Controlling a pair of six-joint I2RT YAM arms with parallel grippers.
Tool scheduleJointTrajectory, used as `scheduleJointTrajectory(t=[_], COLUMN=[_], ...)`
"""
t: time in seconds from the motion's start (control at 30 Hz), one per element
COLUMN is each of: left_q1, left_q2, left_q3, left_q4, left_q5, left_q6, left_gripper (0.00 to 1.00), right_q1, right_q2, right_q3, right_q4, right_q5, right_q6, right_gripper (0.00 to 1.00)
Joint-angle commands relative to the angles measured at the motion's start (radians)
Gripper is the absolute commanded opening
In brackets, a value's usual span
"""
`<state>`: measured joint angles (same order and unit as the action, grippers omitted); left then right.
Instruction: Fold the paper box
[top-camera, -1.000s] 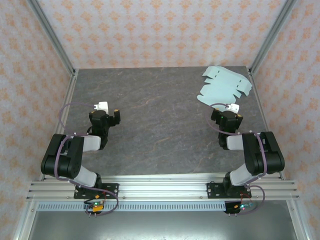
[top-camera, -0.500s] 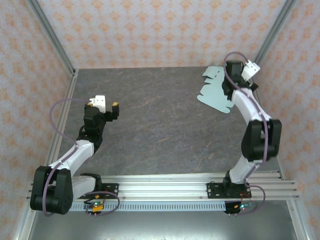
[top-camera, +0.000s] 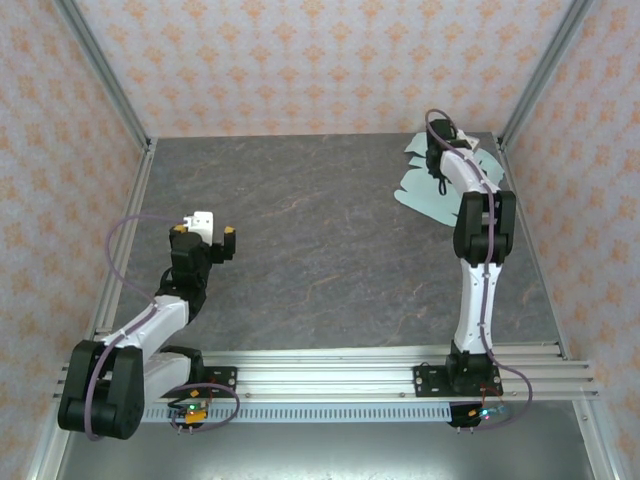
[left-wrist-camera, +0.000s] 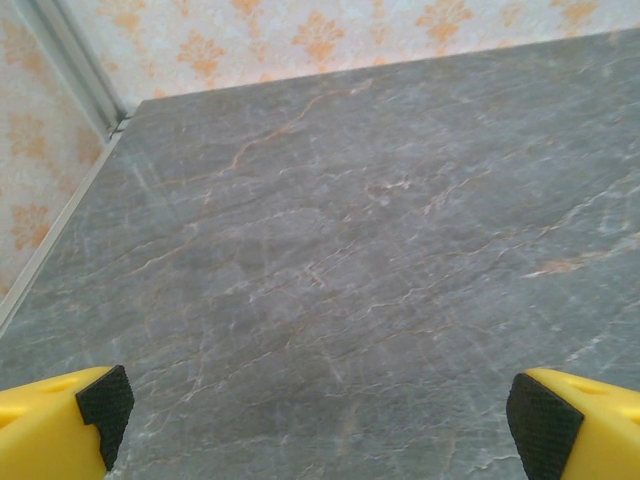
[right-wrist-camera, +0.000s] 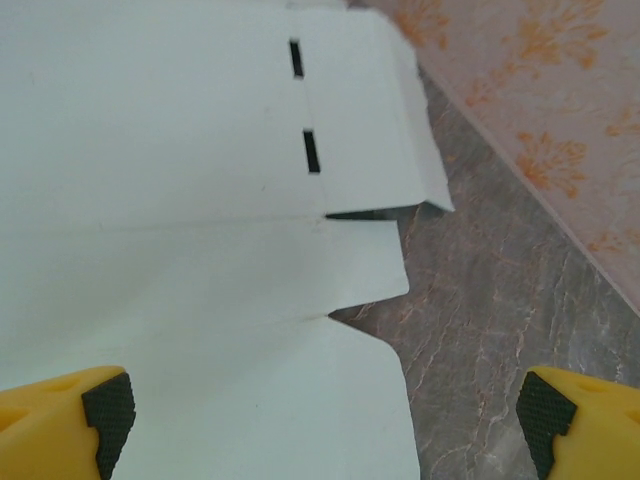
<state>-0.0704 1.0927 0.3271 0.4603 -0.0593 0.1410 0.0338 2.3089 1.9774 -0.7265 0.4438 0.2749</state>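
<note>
The paper box (top-camera: 420, 188) lay as an unfolded flat sheet at about 1 o'clock on the desk (top-camera: 320, 250), close to the far right corner. The right end effector (top-camera: 438, 158) hung over it with its fingers spread wide and gripped nothing; its wrist view showed slots and rounded tabs below. The left end effector (top-camera: 206, 233), equally spread, hovered over bare desk at 9 o'clock. This looked like the opening approach. Next, a tab edge probably needed pinching or pinning. No compartment was formed, so the sheet enclosed nothing.
</note>
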Motion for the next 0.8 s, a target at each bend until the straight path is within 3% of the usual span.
scheduleJointTrajectory(t=[0.0, 0.3, 0.53, 0.67, 0.77], left_q1=[-0.003, -0.001, -0.002, -0.002, -0.002], left_q2=[0.010, 0.057, 0.066, 0.067, 0.071], left_q3=[0.021, 0.052, 0.069, 0.075, 0.075], left_q4=[0.031, 0.034, 0.017, -0.003, 0.012], left_q5=[-0.025, -0.003, 0.004, 0.000, -0.031], left_q6=[0.017, 0.023, 0.021, 0.022, 0.017], left_gripper=[1.00, 1.00, 1.00, 1.00, 1.00], right_q1=[-0.003, 0.009, 0.010, 0.023, 0.070], right_q2=[0.053, 0.020, -0.094, -0.190, -0.239], right_q3=[0.072, -0.068, -0.223, -0.370, -0.486], right_q4=[-0.102, -0.097, -0.104, -0.015, 0.053], right_q5=[-0.005, -0.040, -0.242, -0.453, -0.504], right_q6=[-0.088, -0.043, 0.039, 0.129, 0.232], right_gripper=[0.99, 0.99, 0.99, 0.99, 0.95])
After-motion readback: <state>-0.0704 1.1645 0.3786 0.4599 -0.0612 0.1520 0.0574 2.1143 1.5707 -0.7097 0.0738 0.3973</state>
